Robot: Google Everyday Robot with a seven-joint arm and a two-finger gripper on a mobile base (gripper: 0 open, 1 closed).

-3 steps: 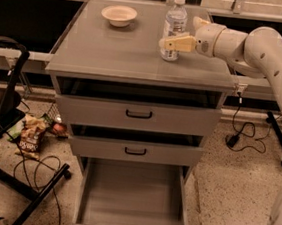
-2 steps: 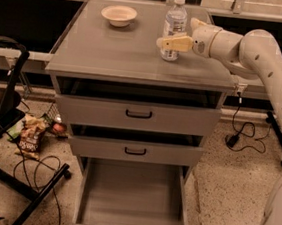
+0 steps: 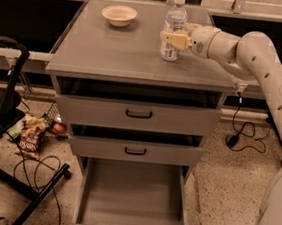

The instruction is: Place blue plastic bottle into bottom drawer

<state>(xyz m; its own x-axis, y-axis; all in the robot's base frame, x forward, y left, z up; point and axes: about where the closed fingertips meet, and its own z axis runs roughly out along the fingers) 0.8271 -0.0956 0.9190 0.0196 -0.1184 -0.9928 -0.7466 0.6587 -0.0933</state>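
Observation:
The blue plastic bottle [image 3: 175,17], clear with a white cap, stands upright at the back right of the grey cabinet top [image 3: 112,51]. My gripper [image 3: 175,32] reaches in from the right at the bottle's lower half. It is open, with one yellowish finger [image 3: 170,38] in front of the bottle and the other behind it. The bottom drawer [image 3: 132,196] is pulled out wide at floor level, and its flat grey floor is bare. The two upper drawers with black handles are only slightly out.
A small cream bowl [image 3: 119,14] sits at the back left of the cabinet top. A black frame [image 3: 4,95] stands on the left, with snack bags [image 3: 29,138] and cables on the floor. A cable and plug [image 3: 234,137] lie on the right.
My gripper has moved a little left and further onto the bottle. The bottle stands where it was.

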